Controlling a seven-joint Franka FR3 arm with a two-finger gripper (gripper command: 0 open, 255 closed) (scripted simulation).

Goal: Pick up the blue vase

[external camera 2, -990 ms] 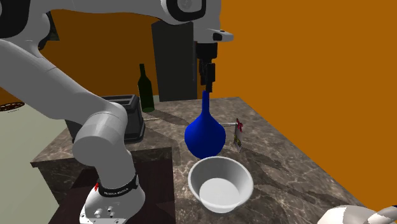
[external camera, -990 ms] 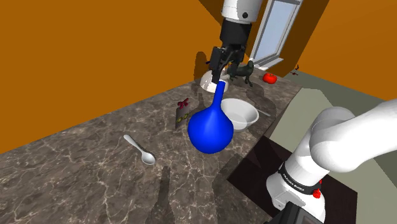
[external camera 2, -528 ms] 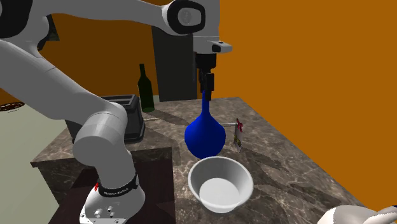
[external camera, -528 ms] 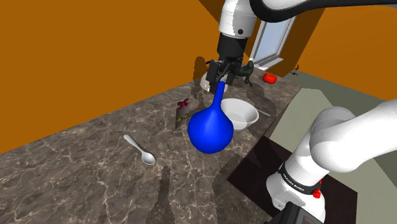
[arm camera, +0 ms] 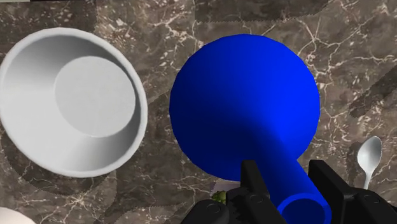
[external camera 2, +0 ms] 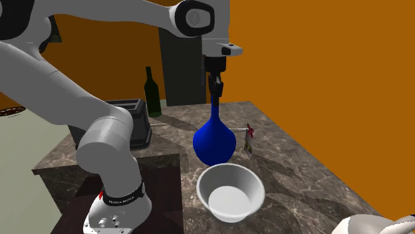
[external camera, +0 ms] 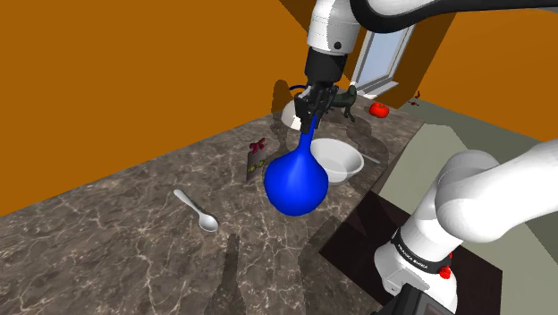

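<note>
On the shoulder view's left a spoon [external camera: 198, 211] lies on the counter [external camera: 107, 242], well apart from the rest. Next comes a small flat thing [external camera: 256, 159] with a red bit, near the edge by the orange wall [external camera: 134, 72]; I cannot tell what it is. Then comes the vase [external camera: 296, 183]. It is blue, with a big round belly and a long thin neck, and it stands on the counter close to the edge where the arm [external camera: 483, 192] stands. The gripper [arm camera: 286, 172] is on top of it, and its two fingers [arm camera: 251, 184] press the neck from both sides, right up near the mouth. So the gripper holds the vase, but the belly sits on the counter and is not yet up. This is where things could go wrong, I think. The neck looks smooth and thin, and the heavy part is far below the fingers. If the squeeze is too soft, the neck may slide out when the arm lifts. If the arm lifts fast or sideways, the belly may swing like a bell. Just to the right stands a white bowl [external camera: 340, 161], near the vase but not touching it. A swinging belly could bump it and push it to the edge. A dropped vase could roll off that edge too.
</note>
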